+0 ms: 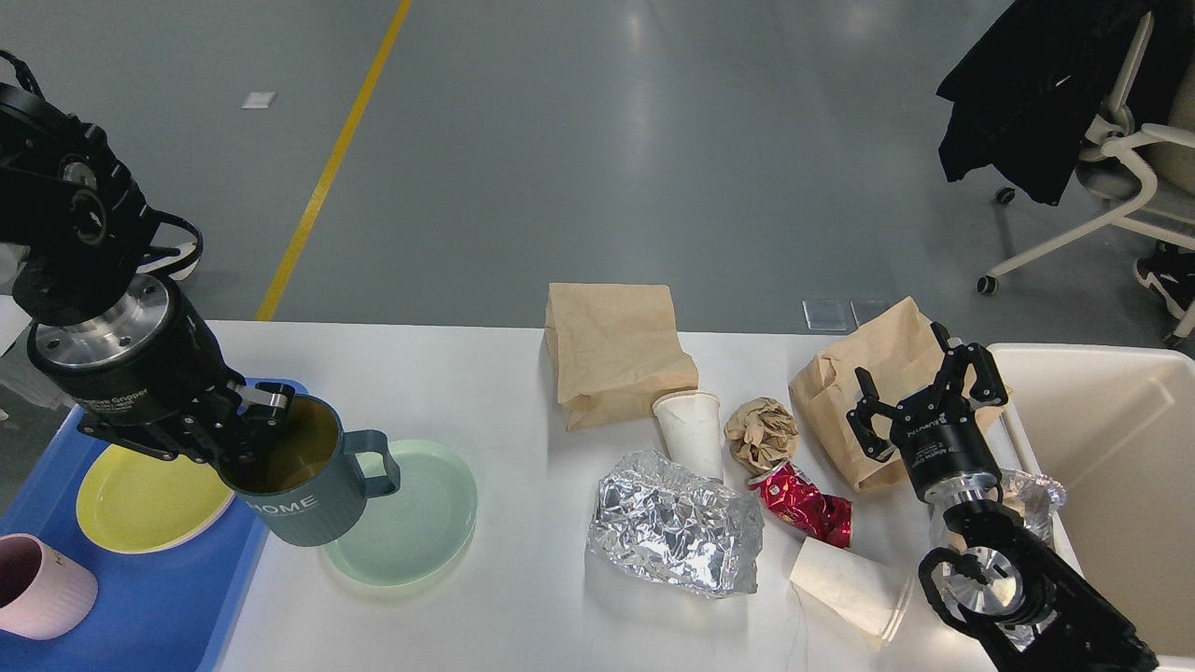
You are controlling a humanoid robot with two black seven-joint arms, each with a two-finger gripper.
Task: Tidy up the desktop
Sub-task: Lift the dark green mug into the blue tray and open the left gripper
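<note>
- Desktop (485, 373): a white matte top with rounded corners fills the lower half of the view. A blue tray (187, 597) sits at its 8 o'clock edge and a cream bin (1102, 448) at its 4 o'clock edge.
- Nearest row: one pink cup (42, 583) in the tray and one paper cup on its side (851, 584) at 5 o'clock.
- Plates, two: one yellow plate (140, 485) in the tray and one pale green plate (425, 523) on the desktop just beside the tray.
- Left gripper (252, 429): jaws clamped on the rim of one dark teal mug (313, 490), held tilted above the tray edge and the green plate.
- Centre: one crumpled foil sheet (672, 523), one crushed red can (803, 504), one paper cup (691, 429) on its side and one brown paper ball (761, 431), close together.
- Right gripper (924, 397): jaws apart, nothing between them, in front of a brown paper bag (859, 373).
- Paper bags, two: the second paper bag (616, 350) lies at 12 o'clock, overhanging the far edge.
- Room: grey floor (597, 140) with one yellow line (327, 168) at 11 o'clock and one white chair (1120, 177) draped in dark cloth at 2 o'clock.
</note>
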